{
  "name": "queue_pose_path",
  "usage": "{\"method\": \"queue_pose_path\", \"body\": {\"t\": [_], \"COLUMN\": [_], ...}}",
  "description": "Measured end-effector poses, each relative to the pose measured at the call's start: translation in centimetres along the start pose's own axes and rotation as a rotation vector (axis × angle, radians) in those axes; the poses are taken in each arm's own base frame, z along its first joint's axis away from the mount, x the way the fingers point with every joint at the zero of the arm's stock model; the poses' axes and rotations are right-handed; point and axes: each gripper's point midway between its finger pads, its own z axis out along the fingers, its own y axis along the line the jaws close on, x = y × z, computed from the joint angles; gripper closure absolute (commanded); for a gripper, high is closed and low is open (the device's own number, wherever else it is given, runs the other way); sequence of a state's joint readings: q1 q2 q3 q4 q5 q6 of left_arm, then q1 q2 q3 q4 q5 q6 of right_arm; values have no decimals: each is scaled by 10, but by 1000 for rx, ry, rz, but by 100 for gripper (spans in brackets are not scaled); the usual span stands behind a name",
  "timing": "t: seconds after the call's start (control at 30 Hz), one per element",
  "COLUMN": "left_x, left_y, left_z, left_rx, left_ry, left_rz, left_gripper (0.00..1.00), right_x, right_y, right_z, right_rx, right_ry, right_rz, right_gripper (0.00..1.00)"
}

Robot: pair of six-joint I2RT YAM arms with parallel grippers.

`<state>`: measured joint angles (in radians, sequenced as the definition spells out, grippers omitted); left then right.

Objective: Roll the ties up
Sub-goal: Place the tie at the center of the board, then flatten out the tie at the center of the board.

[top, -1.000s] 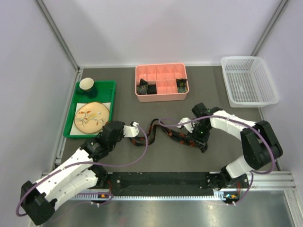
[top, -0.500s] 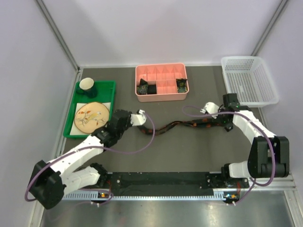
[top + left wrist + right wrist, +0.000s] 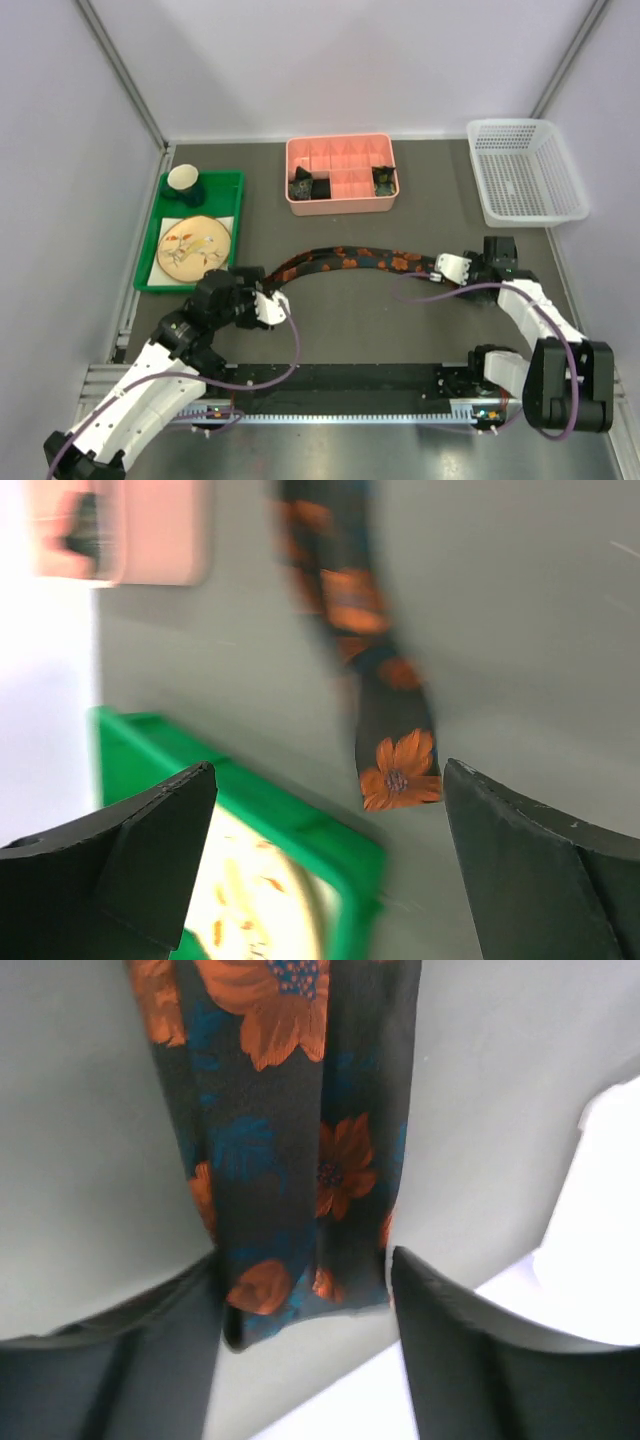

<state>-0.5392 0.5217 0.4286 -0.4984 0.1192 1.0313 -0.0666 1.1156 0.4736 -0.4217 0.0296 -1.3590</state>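
Straightening is not done yet: the orange-flowered tie (image 3: pixel 345 258) still curves. Its narrow tip lies just ahead of the left gripper (image 3: pixel 328 770), which is spread wide and empty. Its broad end sits inside the right gripper (image 3: pixel 305 1258), likewise parted and unclamped. Next, 1 end must be pinched and the tie pulled straight.

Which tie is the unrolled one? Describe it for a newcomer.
At the back centre of the table sits the pink compartment box; nearer the arms, the tie arcs from the left gripper to the right gripper. Unlike the bundled ties in the box, it lies unrolled, black with orange flowers.
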Motion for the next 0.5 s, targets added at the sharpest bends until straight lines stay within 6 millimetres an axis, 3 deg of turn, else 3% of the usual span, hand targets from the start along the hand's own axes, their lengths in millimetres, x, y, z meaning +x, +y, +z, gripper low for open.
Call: {"method": "queue_pose_path", "body": {"t": [0.07, 0.17, 0.3, 0.33, 0.43, 0.5], "left_x": [6, 12, 3, 0, -5, -3], "left_y": [-20, -34, -30, -28, -20, -17], "left_z": [-6, -12, -11, -7, 9, 27], "left_rx": [78, 164, 244, 262, 296, 338], "left_ry": [18, 64, 103, 111, 139, 187], "left_rz": [1, -40, -149, -183, -272, -320], "left_gripper": [2, 2, 1, 1, 1, 1], "right_x": [-3, -3, -6, -7, -15, -17], "right_y": [4, 19, 11, 5, -8, -8], "right_z": [-6, -16, -34, -37, -36, -30], "right_rx": [-14, -102, -199, -222, -290, -357], "right_ry": [-23, -37, -54, -58, -70, -62], "right_rz": [-28, -35, 14, 32, 88, 126], "right_gripper": [31, 31, 31, 36, 42, 41]}}
